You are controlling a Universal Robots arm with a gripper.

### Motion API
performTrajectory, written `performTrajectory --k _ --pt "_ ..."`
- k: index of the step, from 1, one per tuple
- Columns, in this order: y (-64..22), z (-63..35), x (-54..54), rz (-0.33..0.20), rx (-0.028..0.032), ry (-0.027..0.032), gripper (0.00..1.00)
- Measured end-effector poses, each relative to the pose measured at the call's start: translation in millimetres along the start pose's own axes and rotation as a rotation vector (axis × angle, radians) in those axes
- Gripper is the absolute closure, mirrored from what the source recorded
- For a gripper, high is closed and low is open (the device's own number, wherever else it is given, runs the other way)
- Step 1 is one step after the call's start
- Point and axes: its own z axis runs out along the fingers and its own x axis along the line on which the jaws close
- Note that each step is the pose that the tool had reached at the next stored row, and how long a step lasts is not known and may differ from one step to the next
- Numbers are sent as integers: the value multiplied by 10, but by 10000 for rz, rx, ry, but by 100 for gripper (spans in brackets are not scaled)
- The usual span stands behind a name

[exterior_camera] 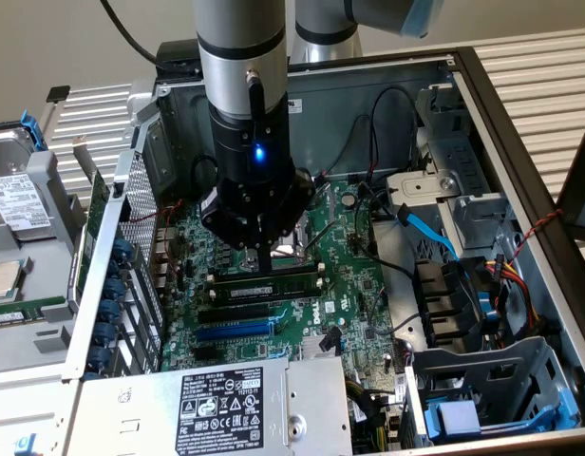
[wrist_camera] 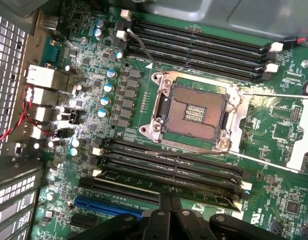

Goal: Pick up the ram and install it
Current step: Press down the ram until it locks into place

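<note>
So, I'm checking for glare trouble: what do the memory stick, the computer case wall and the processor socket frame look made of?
Memory stick: green circuit board, matte, likely fibreglass laminate, with dark chips. Computer case wall: grey sheet metal, dull sheen, folded edges. Processor socket frame: bright silvery metal that catches the light.

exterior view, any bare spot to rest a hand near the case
Bare: the slatted table past the case's far corner, and the power supply top, near edge. Crowded: the motherboard under the gripper, and the cable-filled drive cage on the exterior view's right.

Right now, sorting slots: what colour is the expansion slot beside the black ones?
Blue expansion slot, clearest in the wrist view.
</note>
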Motion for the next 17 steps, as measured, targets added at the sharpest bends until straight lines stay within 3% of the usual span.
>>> performTrajectory --k 9,17 --pt "0 0 0 951 13 -7 89" --pt "0 0 -1 1449 28 -52 89"
